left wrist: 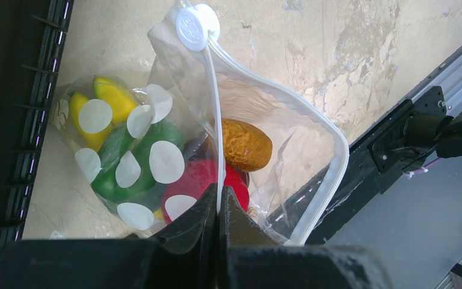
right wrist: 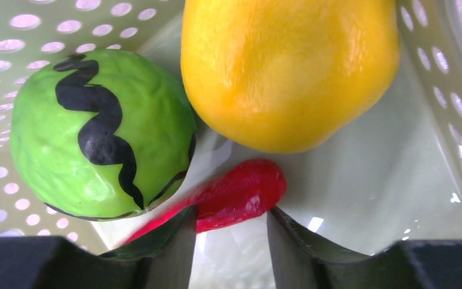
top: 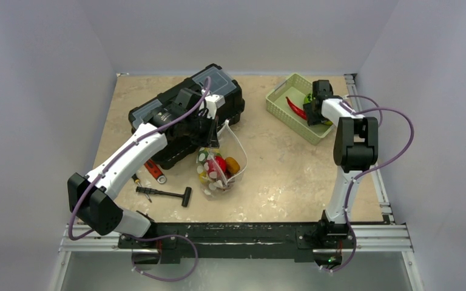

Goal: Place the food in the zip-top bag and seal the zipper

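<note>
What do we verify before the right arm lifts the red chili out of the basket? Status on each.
1. Left gripper shut on the zipper: ok.
2. Zip-top bag mouth held open: ok.
3. Right gripper straddling the red chili in the basket: ok.
4. Grip on the chili: not ok, jaws stand apart, not yet closed.
5. Green fruit clear of the fingers: cannot tell, it sits right by one.

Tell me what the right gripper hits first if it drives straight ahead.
The right gripper would most likely meet the red chili first, between its open jaws, with the basket floor just behind.
</note>
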Action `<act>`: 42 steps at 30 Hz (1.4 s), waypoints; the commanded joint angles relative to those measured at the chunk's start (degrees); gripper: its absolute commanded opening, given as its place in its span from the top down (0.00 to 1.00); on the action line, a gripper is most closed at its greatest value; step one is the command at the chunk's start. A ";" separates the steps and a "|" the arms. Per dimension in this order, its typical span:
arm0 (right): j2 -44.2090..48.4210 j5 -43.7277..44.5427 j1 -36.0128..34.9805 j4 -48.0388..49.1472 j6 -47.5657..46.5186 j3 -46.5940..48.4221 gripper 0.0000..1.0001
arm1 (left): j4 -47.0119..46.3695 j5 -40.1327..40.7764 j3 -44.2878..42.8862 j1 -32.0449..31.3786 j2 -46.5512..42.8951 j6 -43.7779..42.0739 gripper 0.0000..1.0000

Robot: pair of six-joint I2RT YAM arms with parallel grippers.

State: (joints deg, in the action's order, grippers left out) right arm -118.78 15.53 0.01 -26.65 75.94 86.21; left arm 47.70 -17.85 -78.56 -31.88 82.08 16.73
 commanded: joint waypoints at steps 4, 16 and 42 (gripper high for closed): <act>1.88 2.07 -0.14 1.46 -0.35 -0.01 0.76 | -0.36 -1.27 -2.47 0.40 0.14 -0.47 1.00; 14.47 7.63 -0.19 6.12 -14.32 0.46 1.00 | 0.02 0.77 -2.47 0.35 0.78 -1.16 1.00; 7.02 7.49 -1.84 0.30 -18.83 1.63 0.38 | 0.17 0.61 -2.64 0.26 0.38 -1.26 1.00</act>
State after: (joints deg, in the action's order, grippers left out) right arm -111.50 21.43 -1.04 -24.08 56.01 83.74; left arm 47.92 -16.32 -78.65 -31.88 83.20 16.32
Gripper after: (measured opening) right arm 0.620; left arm 0.006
